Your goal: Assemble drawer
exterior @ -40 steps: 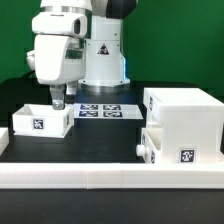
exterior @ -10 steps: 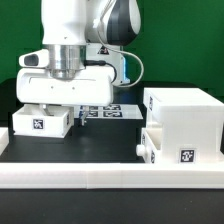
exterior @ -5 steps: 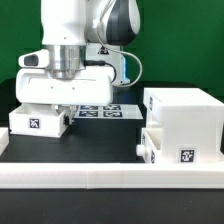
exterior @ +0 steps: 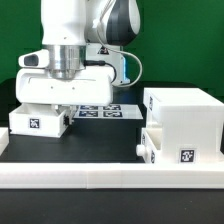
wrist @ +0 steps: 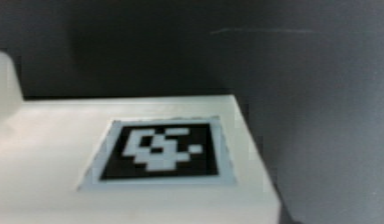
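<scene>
A small white loose tray (exterior: pixel 38 122) with a tag on its front sits at the exterior view's left. My gripper (exterior: pixel 62 107) is lowered onto its rear right part, and one fingertip shows outside the tray's right wall. The jaws appear shut on the tray's wall. The wrist view shows the tray's white surface (wrist: pixel 64 130) and its tag (wrist: pixel 162 150) at the lower left and dark table over the rest, with no fingers showing. The large casing (exterior: pixel 185 112) stands at the right, with the second tray (exterior: pixel 168 148) sitting partly in its lower opening.
The marker board (exterior: pixel 108 111) lies flat on the black table behind the loose tray. A long white rail (exterior: pixel 110 180) runs along the front, and another piece of rail (exterior: pixel 3 140) is at the left edge.
Since four seconds ago the arm came down onto the loose tray. In the last second the tray shifted slightly to the exterior view's left, then stayed still.
</scene>
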